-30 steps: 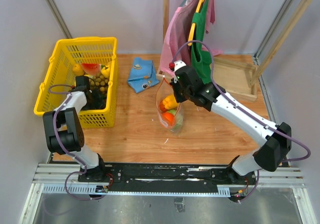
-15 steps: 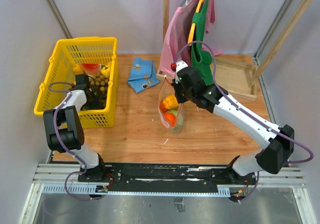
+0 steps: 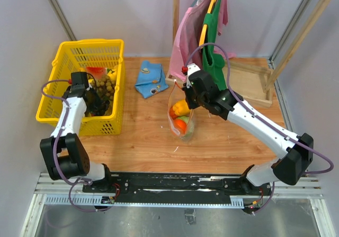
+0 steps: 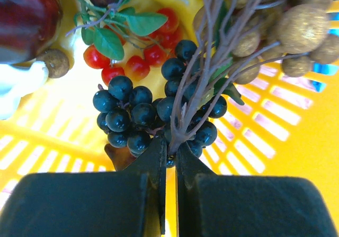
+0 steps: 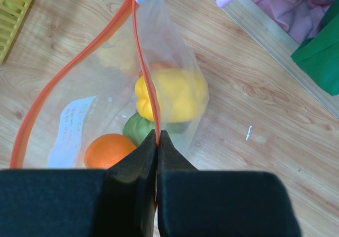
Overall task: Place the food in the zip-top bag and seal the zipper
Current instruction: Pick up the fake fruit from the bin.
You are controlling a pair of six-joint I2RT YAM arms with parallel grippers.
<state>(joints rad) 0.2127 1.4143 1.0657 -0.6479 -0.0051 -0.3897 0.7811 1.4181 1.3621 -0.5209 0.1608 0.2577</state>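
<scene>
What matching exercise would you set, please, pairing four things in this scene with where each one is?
1 brown cluster
2 orange
3 blue cloth
4 green garment

A hanging on the wooden rack
B inside the zip-top bag
C in the yellow basket, stem pinched by the left gripper
D lying on the table

Pairs: 1-C, 2-B, 3-D, 4-A

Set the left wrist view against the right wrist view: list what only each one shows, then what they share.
Left wrist only: the brown cluster, its stems pinched between the left fingers, with small red berries and dark grapes behind.
Right wrist only: the bag, its zipper pinched between the right fingers, holding an orange, a yellow piece and a green piece, with the wooden table beneath.
Both: black fingers shut on something, and part of the yellow basket.
</scene>
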